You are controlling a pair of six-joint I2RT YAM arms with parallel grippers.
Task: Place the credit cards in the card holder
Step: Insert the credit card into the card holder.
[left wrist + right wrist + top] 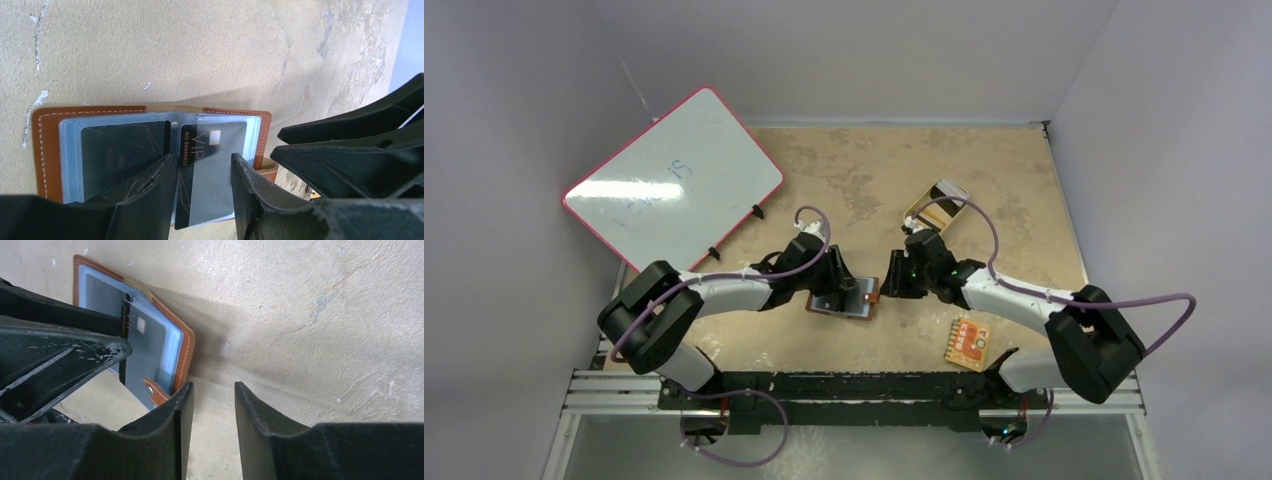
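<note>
Card holder (pixel 47 150) lies open and flat at centre of near edge of worktop (pixel 864 170), between both arms. One credit card (pixel 120 150) seated in left pocket. VIP card (pixel 212 190) only part-way into right pocket, tail past holder edge.

Left end effector (pixel 202 160) released, fingers spread over VIP card, nothing clasped. Right end effector (pixel 214 387) released, empty, just beside snap tab (pixel 154 390).

Risk: push on card tail may skid unpinned holder or buckle pocket film, so card jams or pops out.

Left wrist view shows insertion depth; top view hides it under arms. Right wrist view alone shows bare worktop between its jaws.
</note>
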